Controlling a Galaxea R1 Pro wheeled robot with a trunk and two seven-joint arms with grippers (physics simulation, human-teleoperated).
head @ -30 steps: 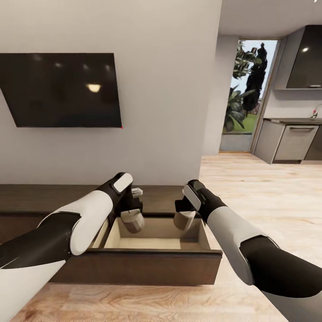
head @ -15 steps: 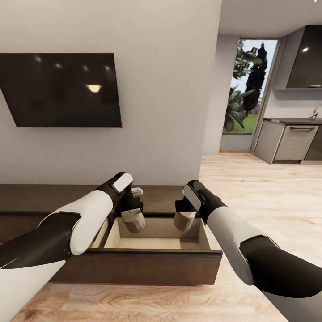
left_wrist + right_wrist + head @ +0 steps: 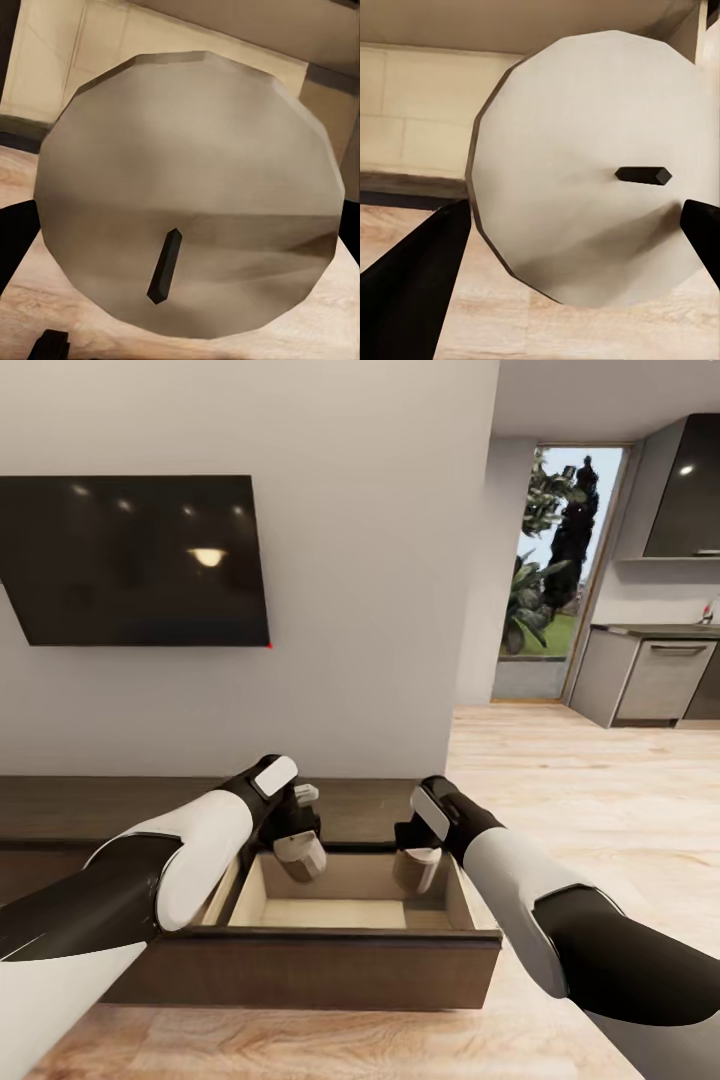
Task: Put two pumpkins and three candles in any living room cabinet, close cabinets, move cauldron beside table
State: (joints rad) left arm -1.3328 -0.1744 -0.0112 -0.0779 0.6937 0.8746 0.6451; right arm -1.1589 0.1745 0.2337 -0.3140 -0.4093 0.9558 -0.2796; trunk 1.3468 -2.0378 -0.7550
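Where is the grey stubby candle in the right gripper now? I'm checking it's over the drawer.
In the head view, the grey candle hangs in the right gripper, above the right end of the open pale-lined drawer.

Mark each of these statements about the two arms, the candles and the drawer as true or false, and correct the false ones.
1. The left gripper is shut on a grey candle. True.
2. The right gripper is empty. False: it is shut on the second candle.
3. The cabinet's drawer is closed. False: it is pulled open, showing its pale tan inside.
4. Both candles hang over the open drawer. True.
5. A pumpkin lies in the drawer. False: no pumpkin shows in the visible part of the drawer.
6. A dark wick shows on the end of the left gripper's candle in the left wrist view. True.
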